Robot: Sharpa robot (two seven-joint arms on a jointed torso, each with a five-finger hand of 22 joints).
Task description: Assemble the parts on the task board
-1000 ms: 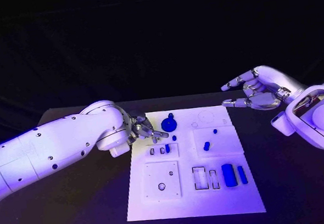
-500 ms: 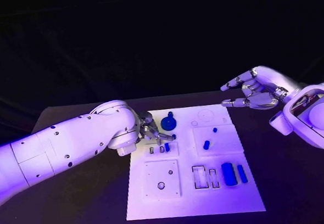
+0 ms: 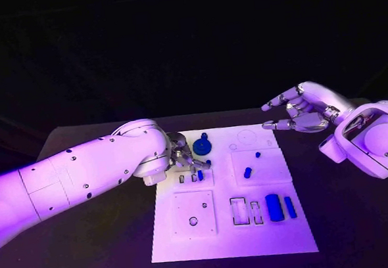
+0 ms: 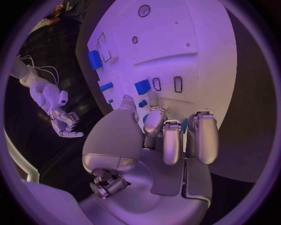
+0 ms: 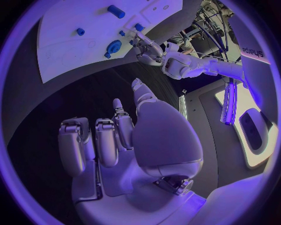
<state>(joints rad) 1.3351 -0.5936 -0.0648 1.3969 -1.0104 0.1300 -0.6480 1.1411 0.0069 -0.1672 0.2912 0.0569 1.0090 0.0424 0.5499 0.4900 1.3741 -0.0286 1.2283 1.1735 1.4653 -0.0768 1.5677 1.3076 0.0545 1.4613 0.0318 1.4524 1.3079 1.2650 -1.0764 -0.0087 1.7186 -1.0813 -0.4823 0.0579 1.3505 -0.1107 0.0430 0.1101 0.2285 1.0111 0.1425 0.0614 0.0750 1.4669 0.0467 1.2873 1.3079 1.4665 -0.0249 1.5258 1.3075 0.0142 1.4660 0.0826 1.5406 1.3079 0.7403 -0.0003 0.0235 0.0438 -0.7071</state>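
The white task board [image 3: 264, 238] lies in the middle of the table. A round blue part [image 3: 202, 147] sits near its far left corner. My left hand [image 3: 179, 155] is right beside it, fingers curled down over that spot. In the left wrist view the fingers [image 4: 171, 140] bend over the board [image 4: 193, 47], and slivers of blue show between them; whether they grip is unclear. A small blue block [image 4: 142, 86] lies just beyond the fingertips. My right hand [image 3: 297, 116] hovers off the board's far right corner, fingers apart and holding nothing.
More blue parts rest on the board: a peg [image 3: 248, 173], a thick cylinder [image 3: 274, 208] and a slim bar [image 3: 290, 208] beside empty slots [image 3: 240, 212]. A raised plate with holes [image 3: 195, 214] sits on the near left. Black table surrounds the board.
My left arm has pushed further in over the table, bringing its hand closer against the round blue part. The right hand has barely shifted.
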